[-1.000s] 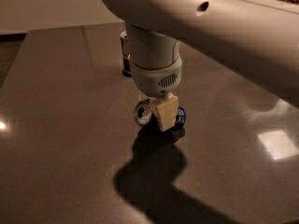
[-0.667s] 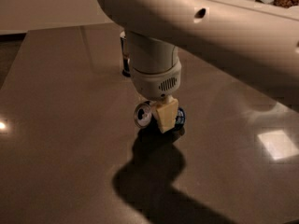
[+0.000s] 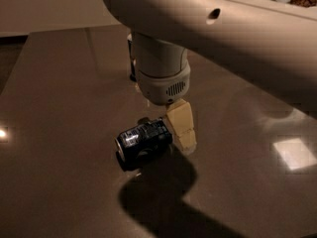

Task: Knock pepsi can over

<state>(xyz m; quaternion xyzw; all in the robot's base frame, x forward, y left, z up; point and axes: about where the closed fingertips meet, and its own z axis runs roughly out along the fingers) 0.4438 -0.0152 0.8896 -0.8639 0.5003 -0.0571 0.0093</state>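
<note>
The pepsi can (image 3: 143,145) is short, wide and dark navy blue. It lies on its side on the dark table (image 3: 59,108), with its silver end facing left. My gripper (image 3: 179,132) hangs from the large white wrist (image 3: 161,73) just right of the can, with its cream tip against or very close to the can's right end. It holds nothing that I can see.
A second can (image 3: 132,58) stands at the back, mostly hidden behind the wrist. The white arm (image 3: 237,29) spans the top right of the view. The arm's shadow (image 3: 163,197) falls on the table in front of the can. Bright light reflections (image 3: 294,153) lie at the right.
The pepsi can has been let go and now lies on its side beside the gripper. The arm has shifted slightly.
</note>
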